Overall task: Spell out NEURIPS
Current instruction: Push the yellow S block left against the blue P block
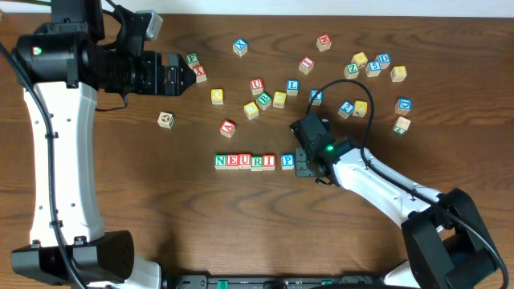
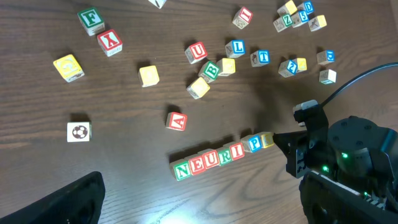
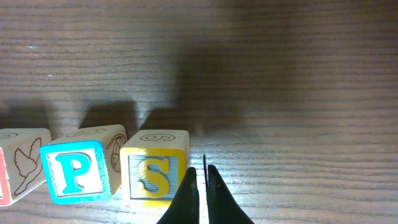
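Wooden cubes spelling NEURIPS (image 1: 254, 161) lie in a row mid-tabletop (image 1: 144, 185), nearer the robot's edge. The yellow S cube (image 3: 152, 174) ends the row. The right gripper (image 3: 200, 186), clenched and empty, sits just beside it, perhaps touching. The left gripper (image 1: 183, 76) gapes empty towards the far left corner.

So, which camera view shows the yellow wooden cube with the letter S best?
The right wrist view: the yellow wooden S cube fills the foreground, its letter readable, beside the blue-lettered P cube. The left wrist view shows only a small yellow corner of it; overhead, the right tool hides it.
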`<act>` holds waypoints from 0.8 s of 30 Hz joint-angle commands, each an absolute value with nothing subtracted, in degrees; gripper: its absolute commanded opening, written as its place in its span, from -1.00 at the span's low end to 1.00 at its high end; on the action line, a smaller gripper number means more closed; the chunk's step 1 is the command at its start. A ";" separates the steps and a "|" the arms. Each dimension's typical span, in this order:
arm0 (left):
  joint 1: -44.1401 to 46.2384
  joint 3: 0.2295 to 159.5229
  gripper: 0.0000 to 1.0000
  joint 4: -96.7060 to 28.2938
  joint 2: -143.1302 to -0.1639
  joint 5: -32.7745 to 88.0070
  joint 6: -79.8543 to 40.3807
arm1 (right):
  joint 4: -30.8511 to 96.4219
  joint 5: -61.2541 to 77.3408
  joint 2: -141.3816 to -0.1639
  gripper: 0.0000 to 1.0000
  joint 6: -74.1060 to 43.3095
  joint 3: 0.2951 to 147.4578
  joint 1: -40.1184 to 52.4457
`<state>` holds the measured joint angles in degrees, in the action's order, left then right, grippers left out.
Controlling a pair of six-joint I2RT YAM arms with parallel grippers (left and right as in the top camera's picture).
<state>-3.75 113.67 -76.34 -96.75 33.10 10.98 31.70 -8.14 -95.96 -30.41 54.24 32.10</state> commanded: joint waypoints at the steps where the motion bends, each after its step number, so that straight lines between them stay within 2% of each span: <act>1: -3.95 114.56 0.96 -76.47 -96.27 33.63 11.81 | 31.53 -8.67 -96.18 -0.98 -30.85 53.78 32.21; 24: -3.95 114.56 0.96 -76.47 -96.27 33.63 11.81 | 31.46 -6.90 -96.18 -0.98 -33.45 53.78 32.36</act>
